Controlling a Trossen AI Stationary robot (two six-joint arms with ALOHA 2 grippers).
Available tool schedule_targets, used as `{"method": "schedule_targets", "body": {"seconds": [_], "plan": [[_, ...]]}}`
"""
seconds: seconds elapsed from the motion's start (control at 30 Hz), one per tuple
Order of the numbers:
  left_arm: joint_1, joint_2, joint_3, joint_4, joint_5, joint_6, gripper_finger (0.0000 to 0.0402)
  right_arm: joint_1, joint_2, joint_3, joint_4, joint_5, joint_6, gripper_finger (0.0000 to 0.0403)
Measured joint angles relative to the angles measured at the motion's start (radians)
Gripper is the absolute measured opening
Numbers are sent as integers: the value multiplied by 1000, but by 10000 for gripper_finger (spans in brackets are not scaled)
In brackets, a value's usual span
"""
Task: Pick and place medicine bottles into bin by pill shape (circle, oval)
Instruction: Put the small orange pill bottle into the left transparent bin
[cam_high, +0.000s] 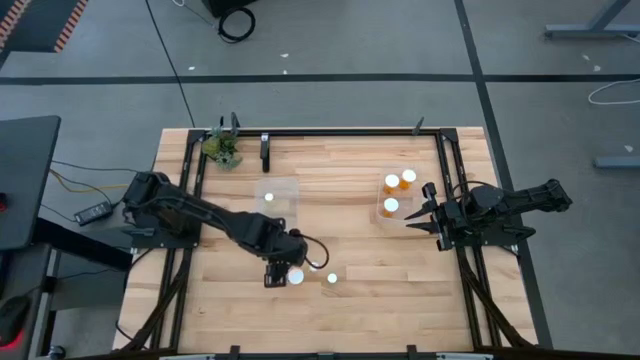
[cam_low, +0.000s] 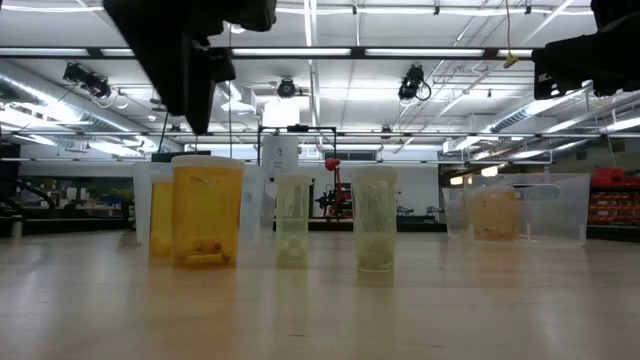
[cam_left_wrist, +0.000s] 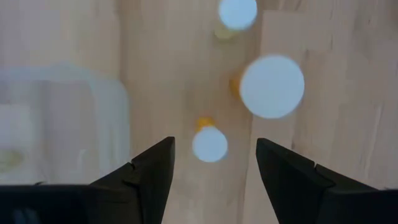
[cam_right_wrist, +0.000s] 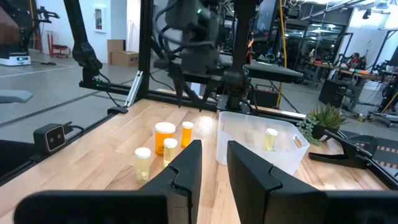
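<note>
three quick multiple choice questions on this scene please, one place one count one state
1. Where is the left end effector?
A) above the loose white-capped amber medicine bottles on the light wooden table
B) inside a tub
C) off the table

2. How many white caps show in the clear plastic tub by the right arm?
A) one
B) three
C) six

3. The left end effector's fingers are:
A) open
B) shut on a bottle
C) shut, empty

Answers:
1 A, the high view shows it over them.
2 B, three caps are seen from above.
3 A, its wrist view shows a wide gap.
</note>
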Motion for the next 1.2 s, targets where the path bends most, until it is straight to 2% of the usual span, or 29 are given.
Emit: {"method": "schedule_targets", "body": {"seconds": [0.43, 0.63, 0.87, 1.2], "plan": [[-40, 0, -133, 144, -1, -4, 231, 0, 0, 0, 0, 0, 0, 83], [-61, 0, -177, 211, -37, -4, 231, 0, 0, 0, 0, 0, 0, 83], [-78, 0, -180, 214, -128, 0, 231, 0, 0, 0, 0, 0, 0, 83], [-101, 82, -180, 225, -131, 49, 231, 0, 4, 0, -2, 0, 0, 83]]}}
